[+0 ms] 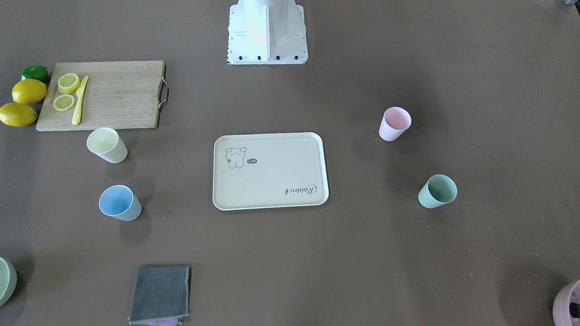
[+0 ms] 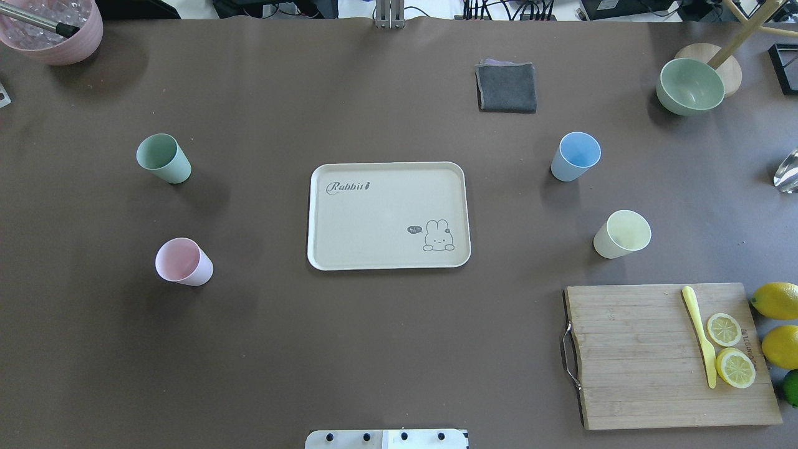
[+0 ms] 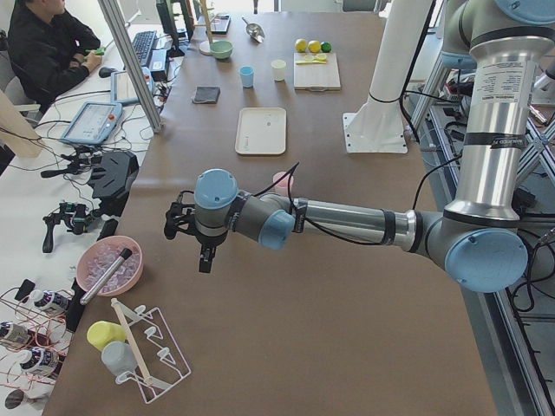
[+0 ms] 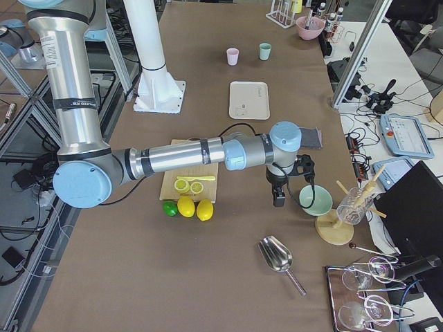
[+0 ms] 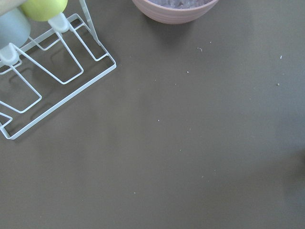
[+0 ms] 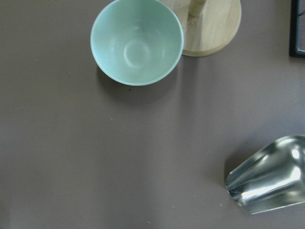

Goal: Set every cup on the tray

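Observation:
The cream tray [image 2: 374,218] lies at the table's middle with nothing on it. Four cups stand upright on the table around it. The mint green cup [image 2: 163,159] and the pink cup [image 2: 182,262] are on my left side. The light blue cup [image 2: 575,156] and the pale yellow cup [image 2: 621,234] are on my right side. My left gripper [image 3: 205,263] hangs over bare table near the left end. My right gripper [image 4: 279,199] hangs over the table near the right end, beside the green bowl. Both show only in the side views, so I cannot tell whether they are open or shut.
A wooden cutting board [image 2: 636,355] with lemon slices and a yellow knife lies near right, with lemons [image 2: 776,300] beside it. A grey cloth [image 2: 506,87] and a green bowl [image 2: 689,85] are far right. A mauve pot [image 2: 53,28] stands far left. A metal scoop [image 6: 269,174] and a wire rack [image 5: 47,81] lie on the table near its ends.

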Robot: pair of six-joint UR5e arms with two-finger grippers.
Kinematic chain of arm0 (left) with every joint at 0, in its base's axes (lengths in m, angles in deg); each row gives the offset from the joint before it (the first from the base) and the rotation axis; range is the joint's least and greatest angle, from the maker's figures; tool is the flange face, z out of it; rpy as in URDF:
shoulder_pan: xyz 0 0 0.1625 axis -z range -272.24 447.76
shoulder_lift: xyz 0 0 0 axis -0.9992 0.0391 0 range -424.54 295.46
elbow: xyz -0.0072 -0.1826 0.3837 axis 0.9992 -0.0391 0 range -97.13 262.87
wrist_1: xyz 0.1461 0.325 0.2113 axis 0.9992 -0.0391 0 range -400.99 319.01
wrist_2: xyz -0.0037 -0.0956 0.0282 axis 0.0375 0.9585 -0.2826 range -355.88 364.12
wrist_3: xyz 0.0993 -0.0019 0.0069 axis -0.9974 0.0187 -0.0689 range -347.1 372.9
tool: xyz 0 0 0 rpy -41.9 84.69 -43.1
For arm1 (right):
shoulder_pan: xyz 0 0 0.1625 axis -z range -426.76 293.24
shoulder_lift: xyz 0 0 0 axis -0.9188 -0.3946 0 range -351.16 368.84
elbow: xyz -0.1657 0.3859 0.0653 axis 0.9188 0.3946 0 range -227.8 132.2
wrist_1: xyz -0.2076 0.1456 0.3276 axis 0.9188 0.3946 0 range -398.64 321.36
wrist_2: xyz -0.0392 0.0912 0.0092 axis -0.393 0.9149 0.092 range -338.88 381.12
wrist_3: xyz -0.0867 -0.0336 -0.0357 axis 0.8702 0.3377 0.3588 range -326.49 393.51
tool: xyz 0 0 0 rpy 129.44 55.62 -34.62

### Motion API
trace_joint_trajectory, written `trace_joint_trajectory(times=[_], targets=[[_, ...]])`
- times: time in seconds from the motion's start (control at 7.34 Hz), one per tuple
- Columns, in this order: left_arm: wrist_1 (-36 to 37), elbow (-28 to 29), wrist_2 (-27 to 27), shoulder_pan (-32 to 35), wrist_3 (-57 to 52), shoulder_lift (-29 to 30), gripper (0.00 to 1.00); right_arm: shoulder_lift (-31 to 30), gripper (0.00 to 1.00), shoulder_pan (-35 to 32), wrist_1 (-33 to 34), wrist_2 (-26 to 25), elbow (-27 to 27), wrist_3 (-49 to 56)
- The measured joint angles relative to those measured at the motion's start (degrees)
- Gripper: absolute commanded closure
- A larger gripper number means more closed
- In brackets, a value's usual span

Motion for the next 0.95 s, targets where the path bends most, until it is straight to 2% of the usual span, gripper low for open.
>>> trace_joint_trajectory(times=[0.27, 0.54, 0.82, 0.95], targets=[[-1.1, 0.5, -0.1, -0.5, 0.4, 0.4, 0.02, 2.3, 0.00, 4.7, -4.5, -0.1, -0.1, -8.1], [-3.1, 0.3, 0.0, -0.8, 0.7, 0.4, 0.02, 1.9, 0.00, 10.4, -12.9, -0.2, -0.5, -17.6], [-4.1, 0.2, 0.2, -1.0, 1.2, 0.2, 0.02, -1.2, 0.00, 16.7, -17.6, -1.5, -4.6, -23.9], [-4.4, 0.1, 0.2, -1.0, 1.3, 0.1, 0.02, -3.3, 0.00, 20.3, -18.3, -3.8, -7.9, -27.0]])
